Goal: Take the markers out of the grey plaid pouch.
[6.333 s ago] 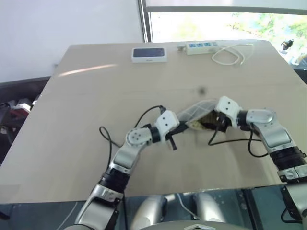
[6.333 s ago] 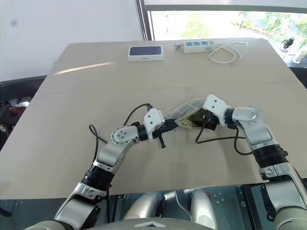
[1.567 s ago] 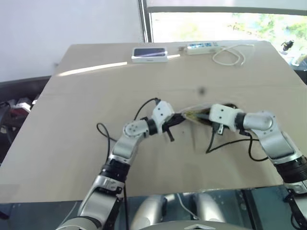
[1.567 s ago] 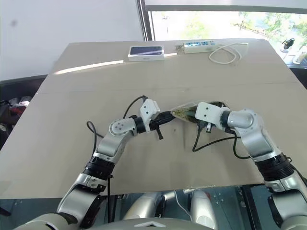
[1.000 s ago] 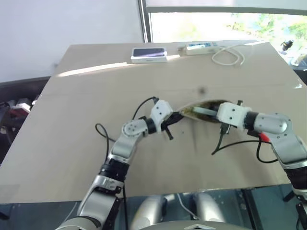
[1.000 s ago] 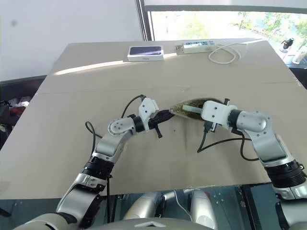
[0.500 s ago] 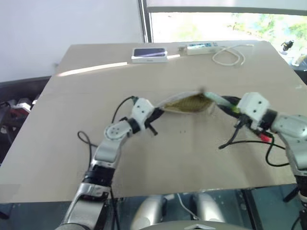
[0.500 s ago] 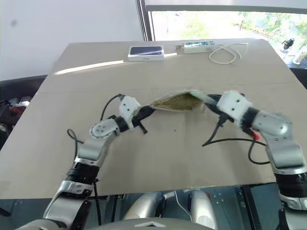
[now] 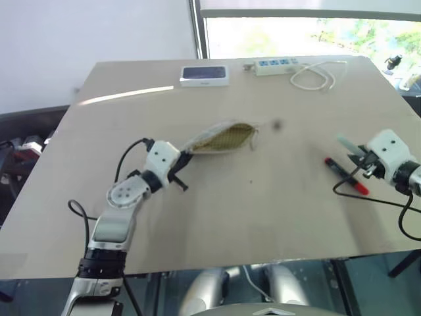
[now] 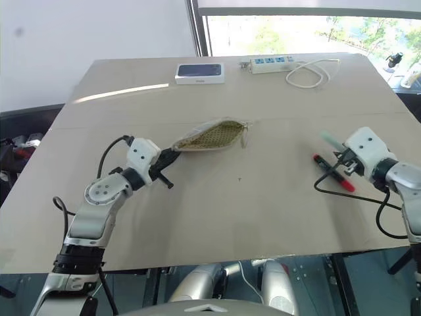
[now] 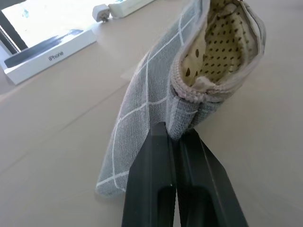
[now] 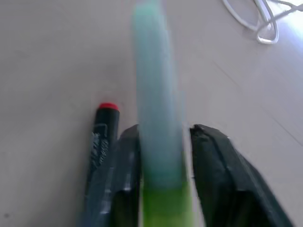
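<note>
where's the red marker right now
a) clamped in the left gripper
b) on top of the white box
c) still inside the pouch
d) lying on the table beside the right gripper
d) The red marker lies flat on the table just beside the right gripper, well apart from the grey plaid pouch, which the left gripper pinches by one end.

An office-like room: a plain wooden table (image 9: 99, 197) by a window (image 9: 309, 29), with a power strip (image 9: 275, 64).
</note>
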Robot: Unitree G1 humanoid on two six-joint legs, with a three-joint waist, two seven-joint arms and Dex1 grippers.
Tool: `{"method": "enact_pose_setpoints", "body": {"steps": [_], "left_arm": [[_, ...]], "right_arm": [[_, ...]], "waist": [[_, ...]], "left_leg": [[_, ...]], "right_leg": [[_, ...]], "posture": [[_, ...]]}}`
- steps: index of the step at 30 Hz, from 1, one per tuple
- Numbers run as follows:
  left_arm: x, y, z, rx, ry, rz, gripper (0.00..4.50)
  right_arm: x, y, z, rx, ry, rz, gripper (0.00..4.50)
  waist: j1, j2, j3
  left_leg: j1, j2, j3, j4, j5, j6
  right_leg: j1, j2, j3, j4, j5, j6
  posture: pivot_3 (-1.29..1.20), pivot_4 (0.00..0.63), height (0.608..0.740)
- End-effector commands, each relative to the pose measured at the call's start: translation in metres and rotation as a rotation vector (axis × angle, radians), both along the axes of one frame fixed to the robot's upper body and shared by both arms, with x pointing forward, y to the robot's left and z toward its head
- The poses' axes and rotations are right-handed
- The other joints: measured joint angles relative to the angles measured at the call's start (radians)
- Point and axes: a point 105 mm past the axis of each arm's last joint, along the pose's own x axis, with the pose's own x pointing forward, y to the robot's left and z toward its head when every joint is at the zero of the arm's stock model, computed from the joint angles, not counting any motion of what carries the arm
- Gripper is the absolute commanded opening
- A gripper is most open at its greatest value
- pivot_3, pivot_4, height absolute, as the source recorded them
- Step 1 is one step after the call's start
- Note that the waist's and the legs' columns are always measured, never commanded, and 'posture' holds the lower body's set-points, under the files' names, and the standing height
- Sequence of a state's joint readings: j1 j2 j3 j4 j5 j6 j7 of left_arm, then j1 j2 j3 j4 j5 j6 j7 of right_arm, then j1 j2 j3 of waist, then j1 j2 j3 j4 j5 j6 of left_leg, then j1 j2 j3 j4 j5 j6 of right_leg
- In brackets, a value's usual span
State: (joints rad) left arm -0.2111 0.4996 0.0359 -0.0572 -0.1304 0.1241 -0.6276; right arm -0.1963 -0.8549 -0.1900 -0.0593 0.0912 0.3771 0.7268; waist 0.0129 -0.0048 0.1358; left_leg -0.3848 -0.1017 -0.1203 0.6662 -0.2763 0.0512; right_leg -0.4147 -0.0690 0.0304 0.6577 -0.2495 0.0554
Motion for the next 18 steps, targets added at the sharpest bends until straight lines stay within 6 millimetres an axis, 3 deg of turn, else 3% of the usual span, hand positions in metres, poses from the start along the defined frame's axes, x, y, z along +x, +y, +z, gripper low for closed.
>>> {"method": "enact_pose_setpoints", "body": {"steps": [1,4,6,11,14,18], "left_arm": [[-0.011,0.007,0.005,0.049,-0.024,-0.005,0.00],[-0.017,0.018,-0.003,0.107,-0.011,0.020,0.00],[-0.017,0.025,-0.006,0.152,-0.015,0.051,0.00],[-0.015,0.046,-0.008,0.193,-0.024,0.175,0.00],[-0.018,0.061,-0.009,0.201,-0.026,0.241,1.01],[-0.021,0.075,-0.008,0.244,-0.042,0.283,2.77]], "right_arm": [[0.004,-0.004,0.021,-0.043,-0.095,-0.006,3.19],[0.003,-0.007,0.025,-0.042,-0.108,-0.016,4.46],[0.002,-0.006,0.030,-0.021,-0.132,-0.016,4.46],[-0.015,0.020,0.040,0.171,-0.157,0.080,4.46],[-0.039,0.036,0.026,0.274,-0.075,0.158,4.50],[-0.067,0.044,0.006,0.363,0.043,0.205,4.50]], "waist": [[0.000,0.000,0.000],[-0.001,0.001,0.000],[0.001,0.001,0.001],[0.002,0.002,0.001],[0.002,0.002,0.001],[0.005,0.002,0.001]], "left_leg": [[0.000,0.000,0.000,0.000,0.000,0.000],[0.001,0.000,0.001,-0.001,0.000,0.000],[0.001,0.000,0.001,-0.001,0.000,0.000],[0.001,0.000,0.000,-0.002,0.000,0.000],[0.001,0.000,0.000,-0.002,0.000,0.000],[0.000,0.000,0.000,-0.002,0.000,0.001]], "right_leg": [[0.000,0.000,0.000,0.000,0.000,0.000],[0.000,0.000,0.002,0.000,0.000,0.000],[0.000,0.000,0.001,0.000,0.000,0.000],[0.001,0.000,0.000,-0.001,0.000,0.000],[0.001,0.000,0.000,-0.001,0.000,0.000],[0.001,-0.001,0.000,-0.002,0.000,0.000]], "posture": [[0.00,0.150,0.740],[0.00,0.150,0.740],[0.00,0.150,0.740],[0.00,0.150,0.740],[0.00,0.150,0.740],[0.00,0.150,0.740]]}}
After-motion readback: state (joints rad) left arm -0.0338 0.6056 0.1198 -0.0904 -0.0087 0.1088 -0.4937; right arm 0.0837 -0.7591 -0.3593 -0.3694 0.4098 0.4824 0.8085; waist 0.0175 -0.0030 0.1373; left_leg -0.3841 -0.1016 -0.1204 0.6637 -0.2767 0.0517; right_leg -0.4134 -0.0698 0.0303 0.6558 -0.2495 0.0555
